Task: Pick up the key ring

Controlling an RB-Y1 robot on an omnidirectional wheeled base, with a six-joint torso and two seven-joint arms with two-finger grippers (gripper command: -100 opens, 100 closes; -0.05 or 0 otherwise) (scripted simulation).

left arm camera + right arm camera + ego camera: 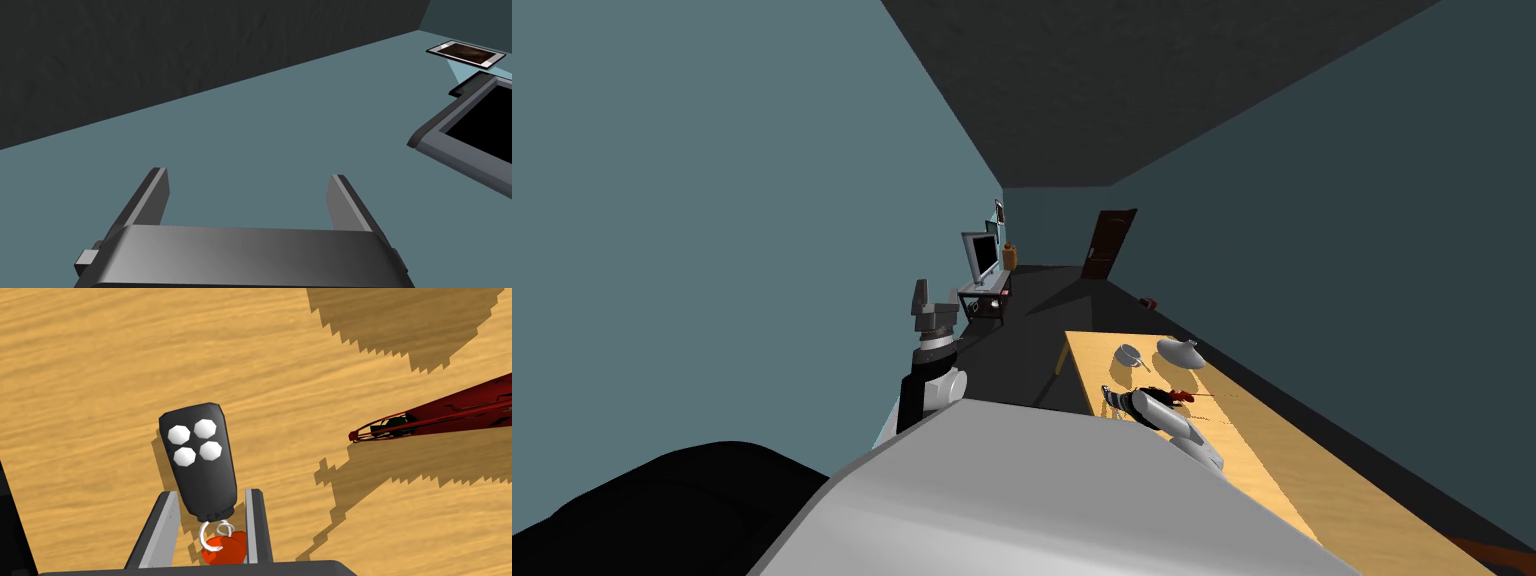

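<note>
Long wooden desk (pixel 1312 470) on the robot's right side, grain plain in the right wrist view. Right arm (pixel 1177 428) reaches over the desk's near long edge, toward its far end. Left arm is raised off the desk beside the blue-grey wall, left claw (pixel 248 173) released, fingers (pixel 159 185) standing wide apart with nothing between them. Two grey dishes sit near the desk's far end: a bowl-like one (pixel 1129 353) and a wider round one (pixel 1179 351), close to each other but apart. Dark red tool (pixel 440 413), long and thin, lies on the desk beyond the right arm's tip, off to one side of the right claw (pixel 211 492), not touching it, blocky shadows around it. Key ring (pixel 200 458) sits in the right claw, near the desk's near long edge. It has a black fob with four white buttons, and the fob's narrow end lies between the two fingers (pixel 162 523). Right claw open around it, fingers standing clear of the fob's sides. Cannot tell whether the fob rests on the wood or hangs just above. Silver loop (pixel 212 532) hangs from the fob's narrow end, deep between the fingers. Small red-orange tag (pixel 225 550) on the loop, next to the claw's dark body.
</note>
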